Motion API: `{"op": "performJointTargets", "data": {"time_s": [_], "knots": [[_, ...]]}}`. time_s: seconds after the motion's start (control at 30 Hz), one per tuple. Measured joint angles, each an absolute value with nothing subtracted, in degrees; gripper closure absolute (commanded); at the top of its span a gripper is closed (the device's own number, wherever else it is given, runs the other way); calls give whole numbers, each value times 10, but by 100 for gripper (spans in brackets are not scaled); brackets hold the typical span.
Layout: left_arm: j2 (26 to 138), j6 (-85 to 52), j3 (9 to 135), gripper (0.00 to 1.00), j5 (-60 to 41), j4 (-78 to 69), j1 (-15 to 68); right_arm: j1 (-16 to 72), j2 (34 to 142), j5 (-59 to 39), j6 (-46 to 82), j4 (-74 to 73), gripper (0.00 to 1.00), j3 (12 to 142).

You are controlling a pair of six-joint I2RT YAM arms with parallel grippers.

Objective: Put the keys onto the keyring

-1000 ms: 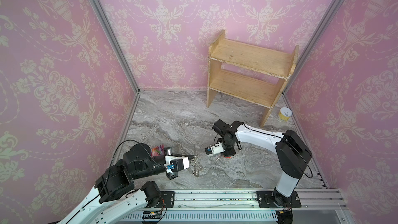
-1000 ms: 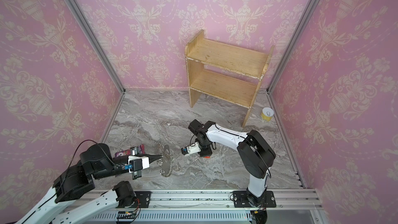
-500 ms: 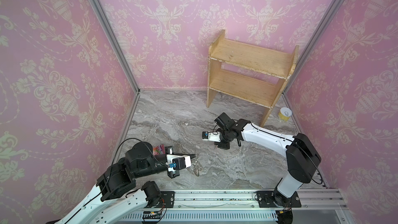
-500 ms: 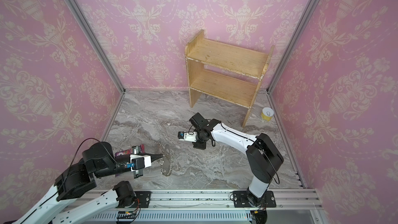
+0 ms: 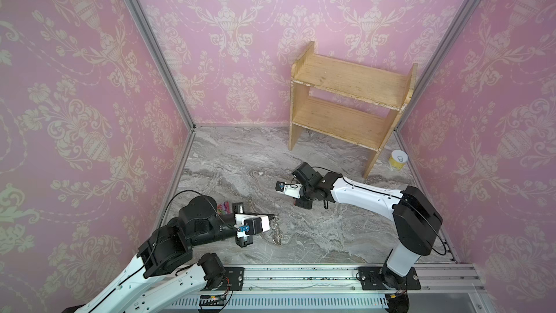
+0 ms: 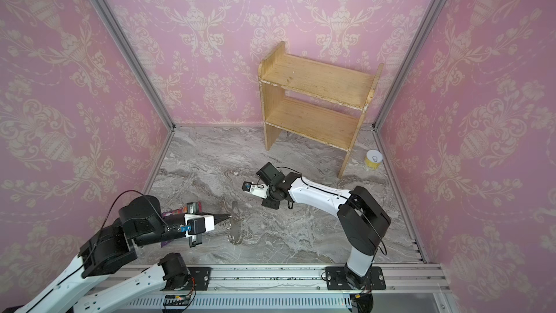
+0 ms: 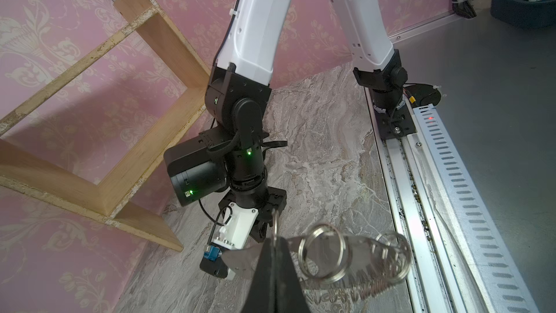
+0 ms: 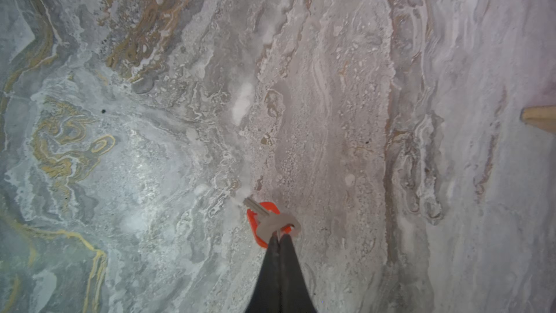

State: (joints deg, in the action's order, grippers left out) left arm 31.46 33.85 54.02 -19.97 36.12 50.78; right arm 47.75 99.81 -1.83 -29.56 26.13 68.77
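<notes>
Keys (image 8: 272,225): we count one, silver metal with red-orange plastic tag, pinched in right gripper (image 8: 279,237). Left gripper (image 7: 275,240) pinches one ring-edged keyring (image 7: 361,243).

The right hand (image 8: 279,237) pinches the silver, red-tagged keys (image 8: 270,222); the left hand (image 7: 275,239) grips the ring-edged keyring (image 7: 359,243).

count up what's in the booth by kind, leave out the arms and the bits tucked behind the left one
wooden shelf: 1
yellow can: 1
key with red tag: 1
keyring band: 1
total: 4
</notes>
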Motion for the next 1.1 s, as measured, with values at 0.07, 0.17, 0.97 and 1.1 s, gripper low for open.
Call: {"op": "performJointTargets", "data": {"time_s": [0.07,0.17,0.97,1.1], "knots": [[318,339,543,100,-200,361,508,491,1005,-18,-263,276,100,688],[319,340,546,100,-200,361,508,507,1011,-20,-220,295,94,688],[311,340,546,100,-200,365,508,491,956,-4,116,284,64,609],[311,340,546,100,-200,366,508,516,940,21,220,241,62,557]]}}
